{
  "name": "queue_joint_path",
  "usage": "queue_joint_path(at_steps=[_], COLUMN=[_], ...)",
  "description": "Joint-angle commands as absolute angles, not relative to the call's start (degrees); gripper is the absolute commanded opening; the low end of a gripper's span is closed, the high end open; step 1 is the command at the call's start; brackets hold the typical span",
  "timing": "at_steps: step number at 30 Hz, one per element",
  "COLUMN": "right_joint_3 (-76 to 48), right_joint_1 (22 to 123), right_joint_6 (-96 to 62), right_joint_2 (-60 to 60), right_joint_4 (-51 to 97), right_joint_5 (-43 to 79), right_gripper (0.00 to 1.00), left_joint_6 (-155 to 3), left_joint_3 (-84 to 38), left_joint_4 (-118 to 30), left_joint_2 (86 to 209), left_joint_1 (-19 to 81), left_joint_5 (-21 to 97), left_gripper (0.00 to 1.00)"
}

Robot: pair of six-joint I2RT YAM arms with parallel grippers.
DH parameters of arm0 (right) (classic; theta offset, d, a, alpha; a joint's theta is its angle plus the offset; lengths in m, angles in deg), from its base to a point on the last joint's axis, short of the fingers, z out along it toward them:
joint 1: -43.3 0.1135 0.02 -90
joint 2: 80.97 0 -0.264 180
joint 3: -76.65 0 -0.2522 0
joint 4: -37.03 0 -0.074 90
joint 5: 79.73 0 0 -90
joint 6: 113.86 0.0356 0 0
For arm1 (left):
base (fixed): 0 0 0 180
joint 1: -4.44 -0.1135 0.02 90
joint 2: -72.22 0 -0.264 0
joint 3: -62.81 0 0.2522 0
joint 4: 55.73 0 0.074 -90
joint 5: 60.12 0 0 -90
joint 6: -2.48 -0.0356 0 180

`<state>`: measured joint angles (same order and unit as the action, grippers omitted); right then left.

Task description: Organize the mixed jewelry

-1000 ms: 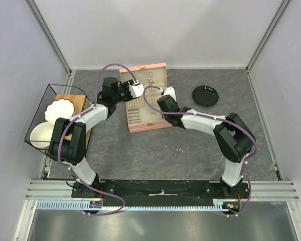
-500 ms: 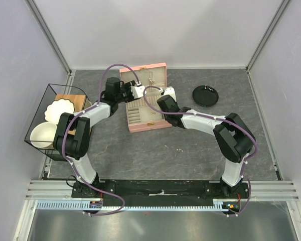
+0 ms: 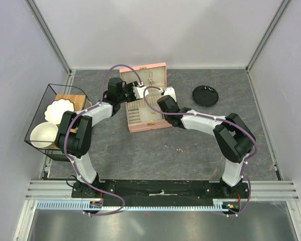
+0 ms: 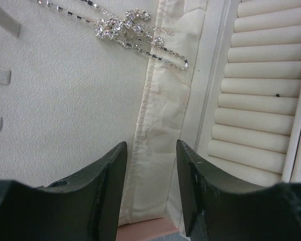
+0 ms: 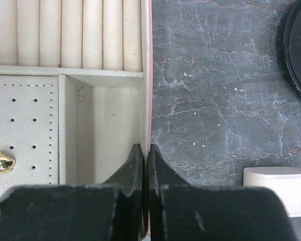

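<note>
The left jaws stood apart and empty over the cream fabric lining (image 4: 155, 125) of the open pink jewelry box (image 3: 148, 127). A sparkling silver rhinestone chain (image 4: 128, 27) lay ahead of them, slightly left. The right jaws were pressed together directly above the box's right wall, with a small gold stud (image 5: 1, 161) on the perforated cream panel (image 5: 25, 130) to their left.

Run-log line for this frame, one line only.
left gripper: open, empty, over lid lining near rhinestone chain | right gripper: shut on pink jewelry box right wall | gold stud: inside box
</note>
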<state>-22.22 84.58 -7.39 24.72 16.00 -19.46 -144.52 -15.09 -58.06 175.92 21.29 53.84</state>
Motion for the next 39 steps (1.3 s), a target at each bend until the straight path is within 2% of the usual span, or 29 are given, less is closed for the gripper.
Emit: queue_joint_path(at_steps=[1, 13, 16, 19, 22, 39], right_joint_3=[-24.82, -25.08, -25.08, -25.08, -24.99, -23.23], right_joint_1=[86.02, 86.02, 86.19, 86.10, 86.19, 86.19], right_joint_6=[-7.60, -7.43, -7.34, -7.34, -7.34, -7.34], right_joint_2=[27.57, 27.83, 27.84, 27.92, 27.92, 28.27], right_joint_4=[15.36, 15.62, 15.79, 15.71, 15.71, 14.57], right_joint_5=[-14.07, -14.07, -13.90, -13.90, -13.90, -13.63], right_gripper=[0.00, 0.00, 0.00, 0.00, 0.00, 0.00], left_joint_6=[-148.52, -149.31, -149.66, -150.19, -150.37, -153.88], left_joint_3=[-17.48, -17.48, -17.22, -17.13, -17.31, -18.80], left_joint_4=[-62.53, -62.18, -61.39, -60.60, -59.55, -49.17], left_joint_2=[178.21, 179.80, 179.80, 179.89, 179.45, 178.57], left_joint_1=[21.32, 21.58, 21.58, 21.67, 21.67, 21.85], left_joint_5=[52.20, 51.94, 52.11, 52.20, 52.46, 58.00], left_gripper=[0.51, 0.33, 0.26, 0.10, 0.02, 0.02])
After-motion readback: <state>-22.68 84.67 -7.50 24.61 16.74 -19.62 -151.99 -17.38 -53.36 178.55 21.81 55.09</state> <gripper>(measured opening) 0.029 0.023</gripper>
